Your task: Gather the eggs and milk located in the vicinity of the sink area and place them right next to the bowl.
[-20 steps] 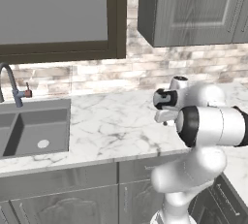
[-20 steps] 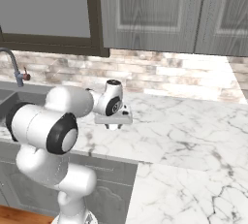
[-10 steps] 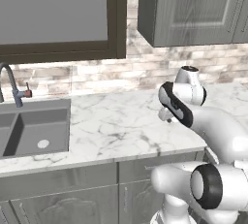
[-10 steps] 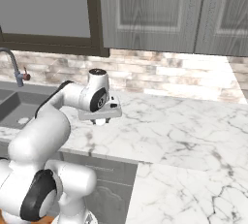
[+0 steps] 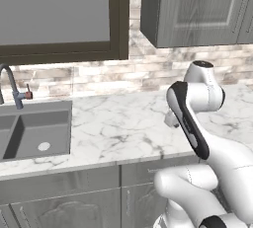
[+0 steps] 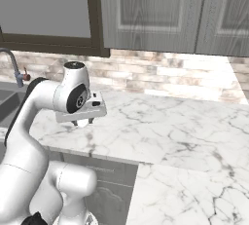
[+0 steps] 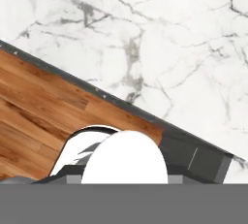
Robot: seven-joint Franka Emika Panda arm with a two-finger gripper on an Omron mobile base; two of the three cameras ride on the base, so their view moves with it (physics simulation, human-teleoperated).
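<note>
My gripper [image 6: 81, 121] hangs over the marble counter [image 6: 160, 121] near its front edge, pointing down. Its two dark fingers [image 6: 74, 122] stand apart with a white egg between them. In the left base view my own forearm covers most of the hand, and only its white edge [image 5: 170, 119] shows. The dark double sink [image 5: 34, 133] with its curved faucet [image 5: 10, 86] and red handle lies well to the left of the gripper; the faucet [image 6: 12, 68] also shows at the left edge of the right base view. The milk and the bowl are out of view.
The hand view looks down on the counter's front edge [image 7: 126, 104], with wood floor [image 7: 43, 102] below it. Grey wall cabinets [image 6: 160, 9] and a dark-framed window [image 5: 59, 15] hang above the brick backsplash. The counter turns a corner toward the right front [image 6: 194, 190].
The arm has folded over; its forearm now crosses low in front in the left base view. The hand has shifted left along the counter toward the sink side. The finger gap is unchanged.
</note>
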